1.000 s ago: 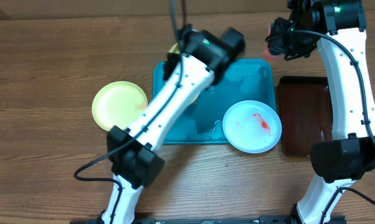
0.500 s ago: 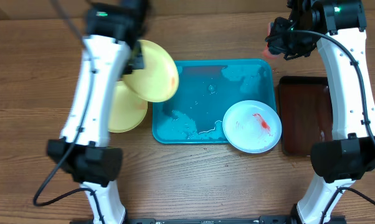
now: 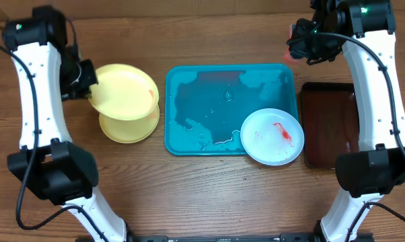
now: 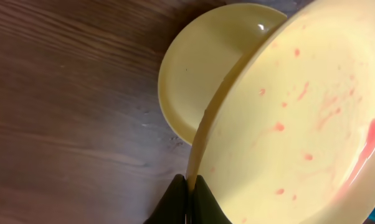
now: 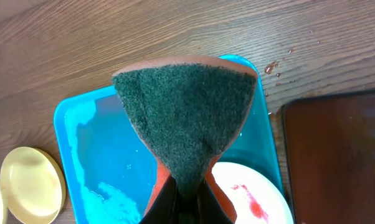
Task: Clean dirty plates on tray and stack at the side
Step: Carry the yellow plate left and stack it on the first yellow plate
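- Your left gripper (image 4: 187, 188) is clamped on the rim of a round yellow-green plastic plate (image 3: 125, 91), fingers pinched tight at its left edge.
- That held plate hangs tilted, just left of the large turquoise plastic tray (image 3: 209, 87) and clear of it. The wrist view shows red specks and a smear across its face, so it doesn't look fully clean to me.
- Here's the relation that counts: the second yellow-green plate (image 3: 130, 131) lies flat on the wooden table (image 3: 209, 195), below the held one and a touch nearer. The held plate covers its far half. I can't tell whether the two rims touch.
- So stacking likely calls for a drop down and slightly near, levelling the tilt as you go.
- Your right gripper (image 5: 186, 198) is squeezed shut on an orange sponge with a green scouring face (image 5: 187, 106), up by the tray's far right corner.
- The white round plate with a red sauce streak (image 3: 263, 144) sits in the tray's near right corner, straight near of that sponge and just beside the dark brown tray (image 3: 330, 128). Your right arm is much the closer one for it.
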